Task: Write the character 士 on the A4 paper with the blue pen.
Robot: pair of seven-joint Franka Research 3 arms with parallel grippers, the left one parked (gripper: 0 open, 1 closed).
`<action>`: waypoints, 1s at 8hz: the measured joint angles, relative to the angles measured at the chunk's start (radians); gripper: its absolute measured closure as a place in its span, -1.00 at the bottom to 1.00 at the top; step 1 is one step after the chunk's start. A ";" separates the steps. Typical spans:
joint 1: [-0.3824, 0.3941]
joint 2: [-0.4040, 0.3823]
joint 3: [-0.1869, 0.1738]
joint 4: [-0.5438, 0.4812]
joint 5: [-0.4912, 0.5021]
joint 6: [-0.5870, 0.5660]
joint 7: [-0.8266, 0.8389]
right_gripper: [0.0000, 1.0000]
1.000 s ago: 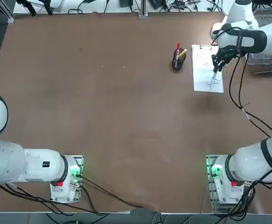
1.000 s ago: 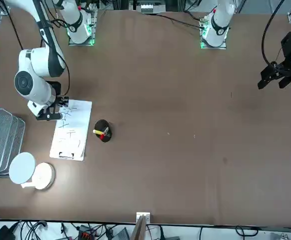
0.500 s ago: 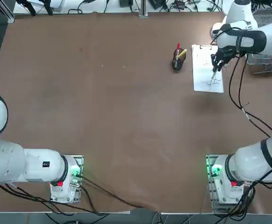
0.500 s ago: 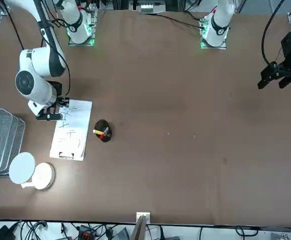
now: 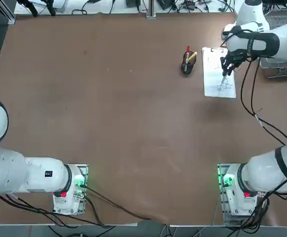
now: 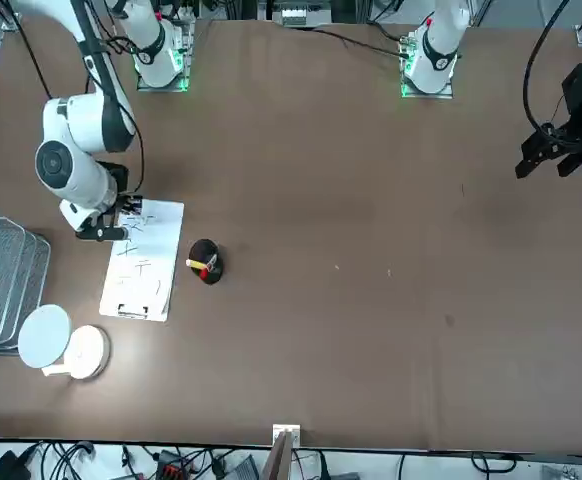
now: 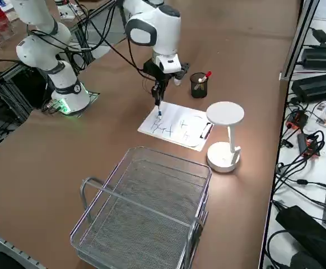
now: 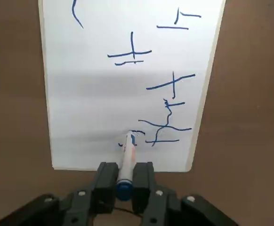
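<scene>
Since a second ago the right gripper (image 8: 124,181) has edged along the sheet, its fingers clamped on the blue pen (image 8: 126,162), whose tip touches the A4 paper (image 8: 94,94) near its unclipped end, beside blue strokes.

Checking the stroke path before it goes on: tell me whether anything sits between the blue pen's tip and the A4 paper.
Nothing visible does. The right pincer is shut on the blue pen, whose tip sits at the A4 paper beside earlier blue marks. The pen cup stands off the sheet.
</scene>
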 joint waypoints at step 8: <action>0.001 0.000 0.038 0.001 0.017 0.009 0.044 0.60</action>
